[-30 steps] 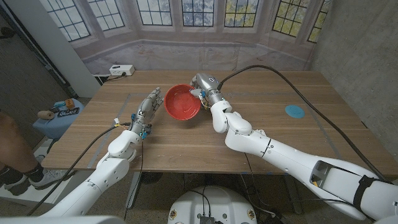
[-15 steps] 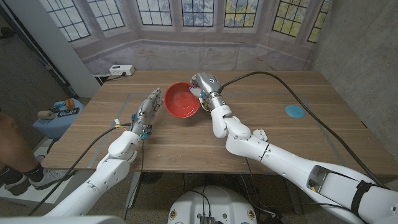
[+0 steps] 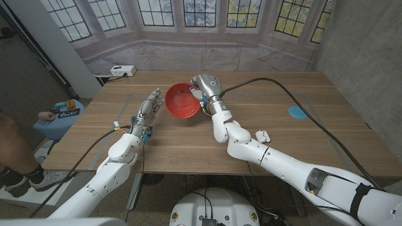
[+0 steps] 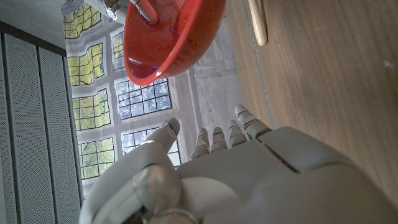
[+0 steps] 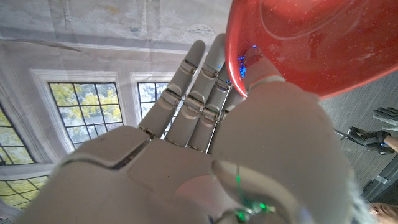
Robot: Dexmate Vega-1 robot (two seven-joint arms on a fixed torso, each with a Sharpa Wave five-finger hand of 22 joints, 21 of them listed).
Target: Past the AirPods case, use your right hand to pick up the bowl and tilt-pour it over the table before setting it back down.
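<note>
Head view: the red bowl [image 3: 183,101] is off the wooden bench [image 3: 188,135], raised over its far middle and tipped so the opening faces the camera and the robot's left. The right robot hand [image 3: 202,90] grips it at the rim on its right side. The left robot hand [image 3: 149,108] stands just beside the bowl, fingers apart, holding nothing. A small white AirPods case [image 3: 262,134] lies on the bench beside the right forearm, and a blue disc [image 3: 298,112] sits well apart to the right. Left wrist view: the bowl [image 4: 171,34] appears smooth, glossy and thin-walled, with a round rim; the left robot hand [image 4: 217,177] shows extended, unloaded fingers. Right wrist view: the right robot hand [image 5: 205,124] has its thumb inside the bowl's [image 5: 311,43] rim and its fingers outside the bowl. Assessment: the bowl looks like rigid plastic, light and probably slippery, so a rim pinch is the workable hold, though it may rotate in the grasp during tilting. No contents are visible inside.
</note>
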